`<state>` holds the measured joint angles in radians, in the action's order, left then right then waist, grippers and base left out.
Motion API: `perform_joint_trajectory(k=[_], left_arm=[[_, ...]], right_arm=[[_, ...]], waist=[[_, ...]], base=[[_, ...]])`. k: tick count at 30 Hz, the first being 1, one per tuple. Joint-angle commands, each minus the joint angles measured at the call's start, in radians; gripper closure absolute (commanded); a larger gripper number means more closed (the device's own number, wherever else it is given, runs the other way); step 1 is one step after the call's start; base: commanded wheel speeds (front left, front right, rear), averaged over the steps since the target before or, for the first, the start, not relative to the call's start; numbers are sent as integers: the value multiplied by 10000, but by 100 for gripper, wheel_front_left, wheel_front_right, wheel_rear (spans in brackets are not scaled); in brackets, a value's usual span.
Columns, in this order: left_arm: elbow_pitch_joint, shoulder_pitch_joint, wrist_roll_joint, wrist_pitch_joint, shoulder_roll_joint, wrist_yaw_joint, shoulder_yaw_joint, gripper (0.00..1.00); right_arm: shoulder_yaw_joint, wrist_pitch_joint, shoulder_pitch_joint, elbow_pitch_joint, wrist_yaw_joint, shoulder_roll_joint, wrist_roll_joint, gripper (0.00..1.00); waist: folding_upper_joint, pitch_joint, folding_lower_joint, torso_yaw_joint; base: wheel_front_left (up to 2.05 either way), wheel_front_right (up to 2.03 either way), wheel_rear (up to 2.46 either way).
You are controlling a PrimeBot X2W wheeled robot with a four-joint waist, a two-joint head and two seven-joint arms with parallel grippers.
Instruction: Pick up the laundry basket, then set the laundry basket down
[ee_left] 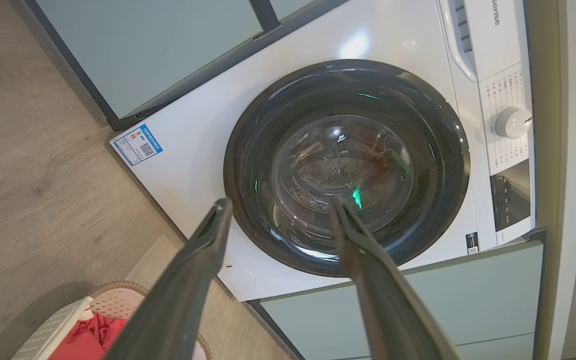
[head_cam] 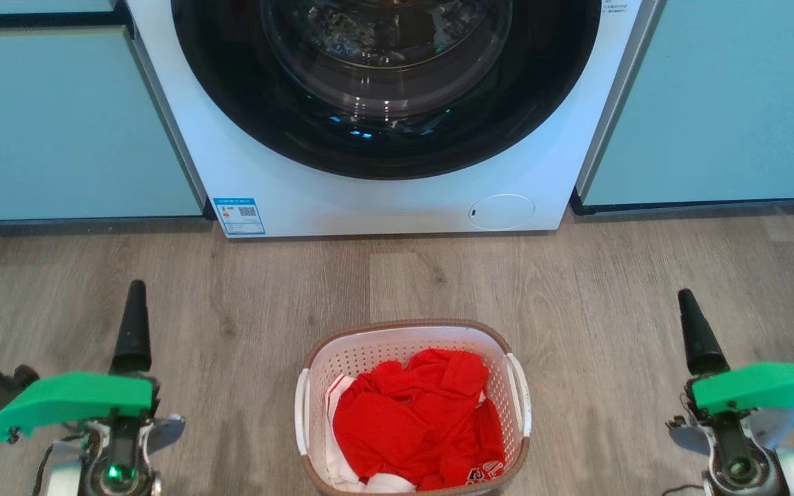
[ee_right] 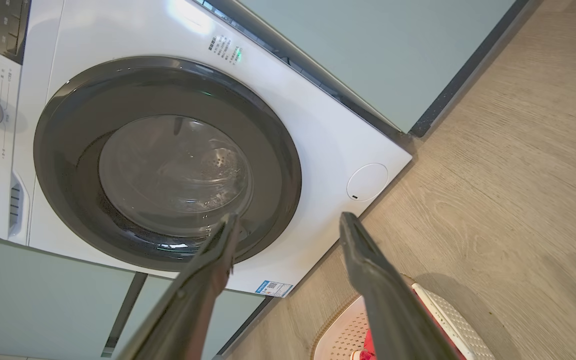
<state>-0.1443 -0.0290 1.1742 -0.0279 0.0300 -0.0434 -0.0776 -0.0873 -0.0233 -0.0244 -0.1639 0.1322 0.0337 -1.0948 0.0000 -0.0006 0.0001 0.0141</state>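
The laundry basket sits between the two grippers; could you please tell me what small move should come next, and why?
Probably bring both arms inward and down toward the basket's side handles. The laundry basket stands on the floor, untouched, with the left gripper and right gripper open, empty and well out to either side.

At my twelve o'clock I see a white washing machine (head_cam: pixel 383 200), its dark round door (head_cam: pixel 387 83) shut. Teal cabinets (head_cam: pixel 59 124) flank it at ten and two. A blue label (head_cam: pixel 238 216) sits at its seven o'clock corner, and red clothing (head_cam: pixel 411 427) is bunched at my six.
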Motion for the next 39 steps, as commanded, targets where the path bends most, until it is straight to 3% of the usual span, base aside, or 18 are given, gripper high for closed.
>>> perform_joint_trajectory(k=[1, 12, 17, 29, 35, 39], left_arm=[[537, -602, -444, -103, 130, 104, -38, 0], [1182, -762, -3356, -425, 141, 858, 1329, 0], [1121, -843, -4413, -572, 380, 1531, 1983, 0], [441, -1355, -6019, -893, 1352, 3101, 4053, 0], [128, -1651, -6425, -1069, 1606, 3633, 4865, 0], [-123, -1789, -6642, -1186, 1646, 3725, 5156, 0]], right_arm=[[185, -151, -616, 458, -6, 83, 421, 0], [991, -473, -865, 607, -7, 301, 2897, 0], [1206, -620, -892, 843, -8, 341, 3908, 0], [1616, -941, -906, 843, -9, 364, 5652, 0], [1874, -1117, -954, 951, -10, 405, 6566, 0], [2044, -1234, -925, 852, -10, 409, 7068, 0]], waist=[[0, 1, -1, 12], [0, -20, -1, 146], [0, -29, -1, 194], [0, -109, -1, 204], [0, -163, -1, 216], [0, -192, -1, 243]], base=[[0, 0, 0], [0, 0, 0], [0, 0, 0], [0, 0, 0], [0, 0, 0], [0, 0, 0]])
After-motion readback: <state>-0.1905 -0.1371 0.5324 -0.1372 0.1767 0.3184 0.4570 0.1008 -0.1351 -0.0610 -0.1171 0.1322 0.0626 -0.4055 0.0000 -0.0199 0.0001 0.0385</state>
